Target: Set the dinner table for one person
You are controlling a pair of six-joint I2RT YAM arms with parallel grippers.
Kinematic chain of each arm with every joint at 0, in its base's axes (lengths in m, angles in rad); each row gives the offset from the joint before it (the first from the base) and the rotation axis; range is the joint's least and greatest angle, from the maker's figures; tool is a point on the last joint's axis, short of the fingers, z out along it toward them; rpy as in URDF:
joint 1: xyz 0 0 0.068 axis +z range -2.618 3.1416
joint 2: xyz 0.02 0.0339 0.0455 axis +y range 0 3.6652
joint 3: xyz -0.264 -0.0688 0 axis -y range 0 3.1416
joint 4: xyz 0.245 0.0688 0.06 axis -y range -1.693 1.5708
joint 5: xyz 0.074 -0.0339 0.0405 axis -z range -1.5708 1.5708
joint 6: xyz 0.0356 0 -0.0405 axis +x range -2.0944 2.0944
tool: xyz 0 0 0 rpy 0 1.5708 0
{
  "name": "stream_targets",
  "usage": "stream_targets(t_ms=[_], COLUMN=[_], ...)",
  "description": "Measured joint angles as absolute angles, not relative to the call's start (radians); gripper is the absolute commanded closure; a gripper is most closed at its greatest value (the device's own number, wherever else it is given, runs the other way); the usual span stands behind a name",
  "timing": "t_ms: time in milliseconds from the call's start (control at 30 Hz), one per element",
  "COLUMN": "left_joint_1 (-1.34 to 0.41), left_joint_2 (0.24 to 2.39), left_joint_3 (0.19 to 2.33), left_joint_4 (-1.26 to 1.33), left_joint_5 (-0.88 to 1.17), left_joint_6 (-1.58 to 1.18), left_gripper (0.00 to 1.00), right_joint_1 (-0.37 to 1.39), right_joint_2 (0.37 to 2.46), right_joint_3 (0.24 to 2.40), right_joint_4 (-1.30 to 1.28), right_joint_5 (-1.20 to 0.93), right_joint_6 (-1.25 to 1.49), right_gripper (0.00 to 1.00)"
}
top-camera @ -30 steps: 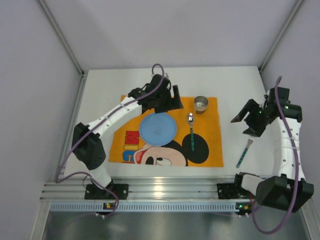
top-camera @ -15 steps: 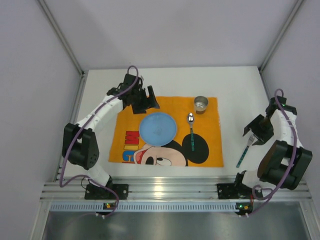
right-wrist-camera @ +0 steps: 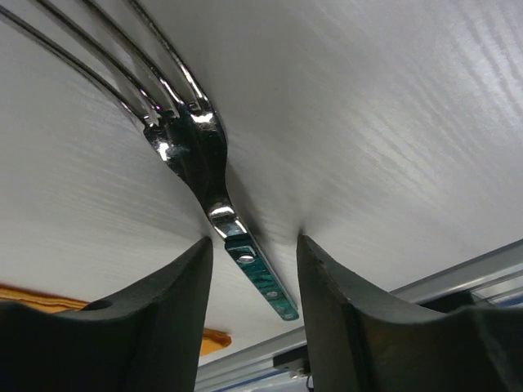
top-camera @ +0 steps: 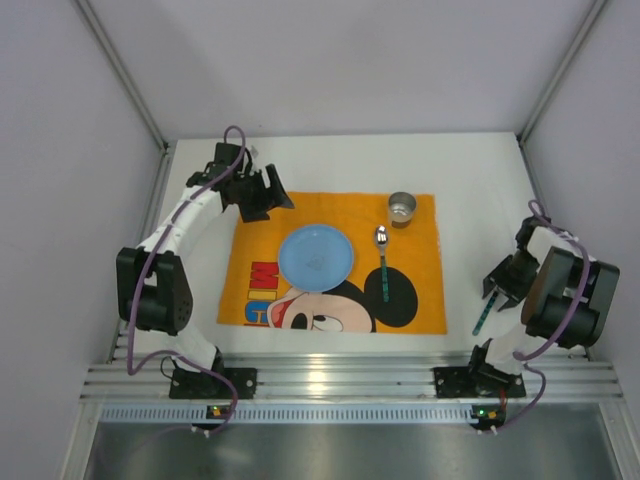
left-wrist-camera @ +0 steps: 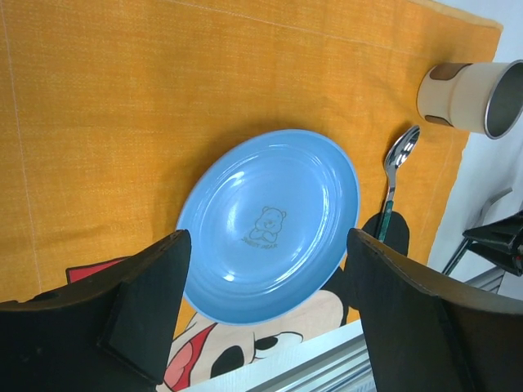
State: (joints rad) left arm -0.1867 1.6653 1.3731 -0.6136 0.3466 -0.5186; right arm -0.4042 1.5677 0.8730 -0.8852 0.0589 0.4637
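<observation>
- The left gripper (top-camera: 268, 195) is hanging over the far-left corner of the orange placemat (top-camera: 250, 225). A second ago it was sitting above the far rim of the blue plate (top-camera: 316, 256), and since then the arm has been swinging away to the left.
- Its jaws are standing wide apart with nothing between them. In the left wrist view, the left gripper (left-wrist-camera: 268, 245) is framing the blue plate (left-wrist-camera: 270, 220) from above, well clear of it.
- The blue plate is lying near the middle of the placemat, where it was lying before.
- The spoon (top-camera: 382, 260) is lying just right of the plate, bowl pointing to the far side. The metal cup (top-camera: 402, 208) is standing upright beyond it at the placemat's far-right corner. Neither has shifted.
- The dinner table (top-camera: 470, 180) is spreading white under everything, with the placemat lying flat on its middle.
- The fork (top-camera: 485, 314) is lying on the bare table right of the placemat, unmoved.
- The right gripper (top-camera: 500, 283) has been dropping and folding in toward its base, and is now sitting low over the fork's tine end.
- In the right wrist view, the right gripper (right-wrist-camera: 253, 245) is holding its jaws open on either side of the fork (right-wrist-camera: 192, 143) where the neck meets the green handle. I cannot tell whether the fingers are touching it.
</observation>
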Motion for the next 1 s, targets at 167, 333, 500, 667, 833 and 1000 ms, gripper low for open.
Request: stream_targets(t_ms=[167, 333, 500, 667, 833, 1000], left_joint_1=[-0.187, -0.187, -0.187, -0.199, -0.281, -0.507], left_joint_2=[1.665, 1.665, 1.665, 1.665, 1.67, 1.751], left_joint_3=[1.373, 1.37, 1.363, 1.364, 1.424, 1.694], left_joint_4=[-0.62, -0.63, -0.63, -0.63, -0.648, -0.686], left_joint_5=[0.348, 0.352, 0.361, 0.39, 0.385, 0.307], left_joint_6=[-0.509, -0.511, -0.514, -0.501, -0.489, -0.447], left_gripper=[0.18, 0.2, 0.22, 0.21, 0.19, 0.02], right_joint_1=[-0.405, -0.408, -0.406, -0.359, -0.247, -0.133], right_joint_2=[1.589, 1.598, 1.593, 1.501, 1.387, 1.298], right_joint_3=[0.868, 0.881, 0.893, 1.025, 1.273, 1.364], right_joint_4=[-0.862, -0.869, -0.858, -0.877, -0.895, -0.907], right_joint_5=[0.032, 0.028, 0.006, -0.037, -0.083, -0.153], right_joint_6=[0.453, 0.43, 0.427, 0.445, 0.485, 0.534], right_gripper=[0.79, 1.0, 1.0, 1.0, 1.0, 1.0])
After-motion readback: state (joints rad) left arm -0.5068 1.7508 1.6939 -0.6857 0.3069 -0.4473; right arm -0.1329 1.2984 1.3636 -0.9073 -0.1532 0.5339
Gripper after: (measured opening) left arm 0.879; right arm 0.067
